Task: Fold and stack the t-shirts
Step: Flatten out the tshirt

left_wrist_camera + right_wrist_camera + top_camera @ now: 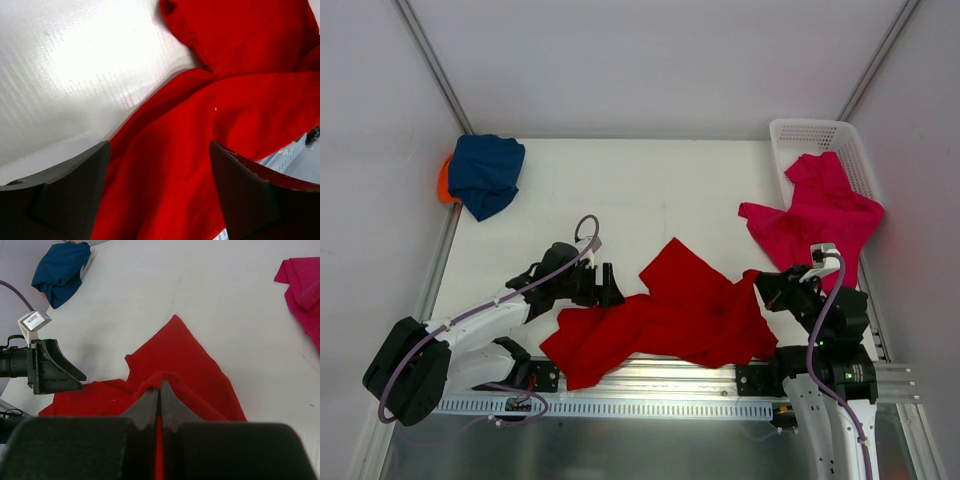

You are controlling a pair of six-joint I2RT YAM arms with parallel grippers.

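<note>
The red shirt [670, 315], crumpled at near centre, is pinched on its right by the right gripper [159, 390]; the left gripper [159, 150] is spread wide at its left.

Four t-shirts are showing in all, one of each colour. One red shirt [670, 315] is lying along the near edge of the desk [650, 190]. One navy shirt [485, 172] is sitting in the far left corner. One orange shirt [444, 182] is peeking out from under it (only a sliver is showing). One magenta shirt [815, 215] is spilling out of the white lattice basket [800, 132], and that basket is the only one standing there. Two tools are hanging over the single desk, the left tool [612, 285] and the right tool [761, 288], one at each end of the red shirt.
</note>
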